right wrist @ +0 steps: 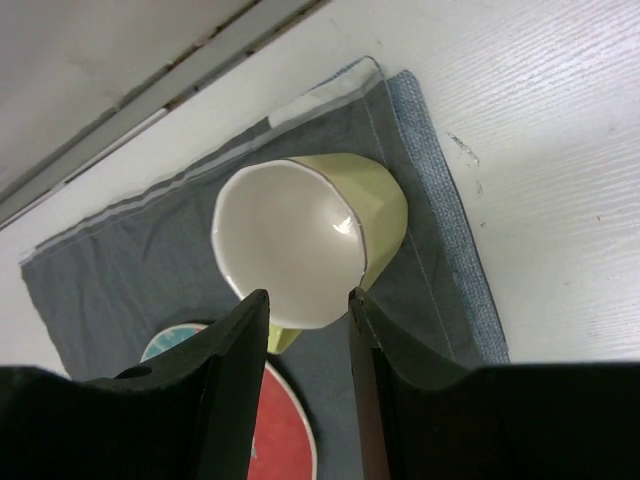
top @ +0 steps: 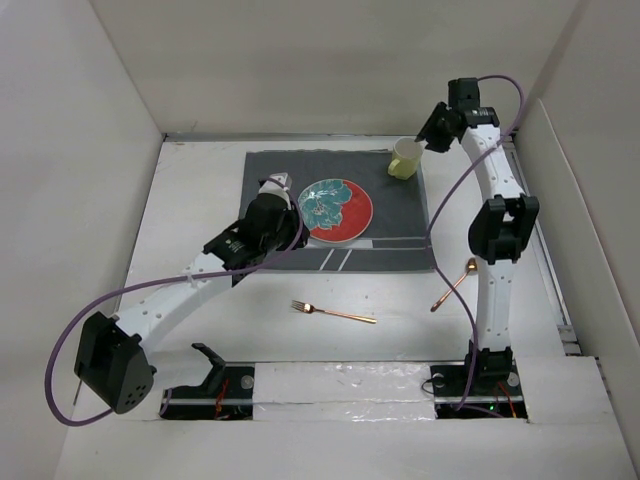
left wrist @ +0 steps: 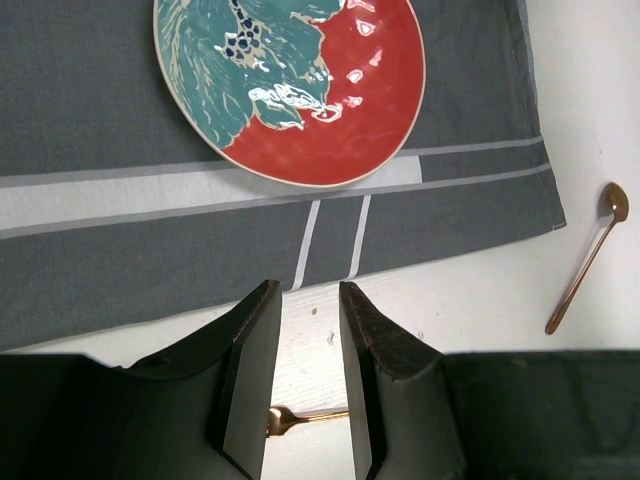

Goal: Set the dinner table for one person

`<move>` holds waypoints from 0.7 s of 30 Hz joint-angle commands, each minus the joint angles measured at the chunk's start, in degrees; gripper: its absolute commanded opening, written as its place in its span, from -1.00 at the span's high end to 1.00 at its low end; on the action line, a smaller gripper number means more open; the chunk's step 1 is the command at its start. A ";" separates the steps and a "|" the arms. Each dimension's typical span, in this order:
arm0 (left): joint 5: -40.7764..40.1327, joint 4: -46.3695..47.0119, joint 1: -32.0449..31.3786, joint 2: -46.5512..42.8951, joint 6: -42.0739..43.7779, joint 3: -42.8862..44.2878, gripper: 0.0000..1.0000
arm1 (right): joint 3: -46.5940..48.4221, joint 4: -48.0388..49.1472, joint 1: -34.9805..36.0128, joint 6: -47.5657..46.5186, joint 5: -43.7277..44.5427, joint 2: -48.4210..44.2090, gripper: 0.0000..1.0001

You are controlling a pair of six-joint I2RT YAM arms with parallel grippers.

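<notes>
Cup-setting step, judged near done: cup (right wrist: 310, 235) stands on mat's (top: 270, 170) far right corner, right claw (right wrist: 308, 297) part open above its rim, pinching nothing; left claw (left wrist: 306, 290) slightly parted, empty, beside plate (top: 335, 210); table (top: 180, 200) under all; next: fetch spoon (top: 455, 283), fork (top: 333, 312)

Placemat (top: 280, 170), plate (top: 337, 211), mug (top: 405, 158), spoon (left wrist: 585, 262), seemingly a fork (top: 335, 312).

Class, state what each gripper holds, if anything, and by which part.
The left gripper holds nothing; its jaws stand apart. The right gripper holds nothing; its jaws are clear of the cup.
</notes>
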 commanded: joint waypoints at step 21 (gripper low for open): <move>-6.02 -3.03 1.64 -4.26 7.08 20.76 0.81 | -77.60 25.08 25.44 -9.47 -9.77 -59.08 0.79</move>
